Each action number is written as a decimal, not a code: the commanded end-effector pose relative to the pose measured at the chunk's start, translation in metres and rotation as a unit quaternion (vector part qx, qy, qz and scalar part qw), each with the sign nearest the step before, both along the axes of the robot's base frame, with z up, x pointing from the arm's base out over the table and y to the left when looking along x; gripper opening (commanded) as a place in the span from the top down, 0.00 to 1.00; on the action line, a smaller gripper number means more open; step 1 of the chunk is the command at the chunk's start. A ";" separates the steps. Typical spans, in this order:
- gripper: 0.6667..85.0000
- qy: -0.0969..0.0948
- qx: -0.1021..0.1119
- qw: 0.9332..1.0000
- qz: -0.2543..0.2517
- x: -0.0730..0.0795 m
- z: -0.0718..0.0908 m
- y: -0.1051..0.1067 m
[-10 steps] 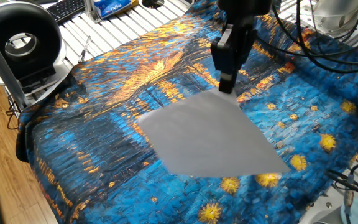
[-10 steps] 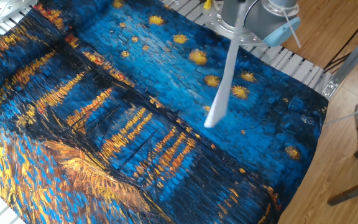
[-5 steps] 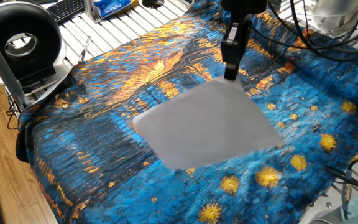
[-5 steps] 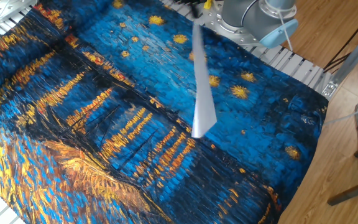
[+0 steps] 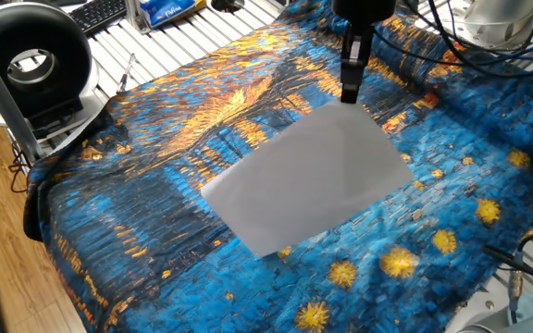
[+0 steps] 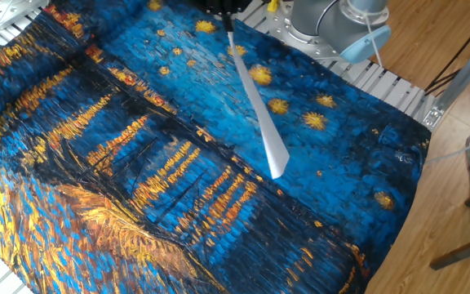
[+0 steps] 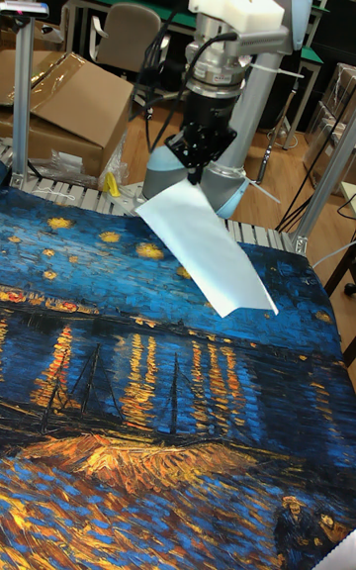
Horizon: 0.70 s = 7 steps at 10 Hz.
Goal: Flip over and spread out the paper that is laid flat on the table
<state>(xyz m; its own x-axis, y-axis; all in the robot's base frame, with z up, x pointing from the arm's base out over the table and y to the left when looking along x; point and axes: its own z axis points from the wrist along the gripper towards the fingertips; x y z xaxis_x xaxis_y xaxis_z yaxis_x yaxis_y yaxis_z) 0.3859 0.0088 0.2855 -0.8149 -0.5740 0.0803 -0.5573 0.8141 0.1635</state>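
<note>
Claw [image 5: 349,92] jaws are seen pinched shut on one corner of the paper [image 5: 308,180], at the far end of the sheet in one fixed view. Compared with a second ago, the claw is found carried farther away and a little to the right in that view, and the sheet is swung with it: in the other fixed view the paper [image 6: 258,114], seen nearly edge-on, is now slanted the opposite way, with its held end up and to the left and its free end down to the right. From this the flip is judged to be under way, past its midpoint, with the sheet not yet laid down and the spreading still to be done.

The paper [image 7: 206,244] is held off the counter [image 5: 146,213] over the blue starred part of the cloth. Its long axis is pointed from the held corner at the claw [image 7: 195,172] downward and to the right in the tall fixed view. Whether the low free corner is touching the cloth cannot be told.
</note>
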 end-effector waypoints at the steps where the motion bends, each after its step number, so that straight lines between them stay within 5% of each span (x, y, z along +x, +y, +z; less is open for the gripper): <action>1: 1.00 -0.009 -0.019 0.999 0.026 0.010 0.003 -0.015; 5: 1.00 -0.038 -0.049 0.996 0.063 0.034 0.016 -0.029; 7: 1.00 -0.051 -0.043 0.995 0.071 0.041 0.009 -0.026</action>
<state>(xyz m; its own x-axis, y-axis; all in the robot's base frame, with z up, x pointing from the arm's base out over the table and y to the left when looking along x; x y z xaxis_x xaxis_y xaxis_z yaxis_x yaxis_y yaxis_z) 0.4145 -0.0178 0.2951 -0.7542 -0.6513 0.0841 -0.6491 0.7587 0.0548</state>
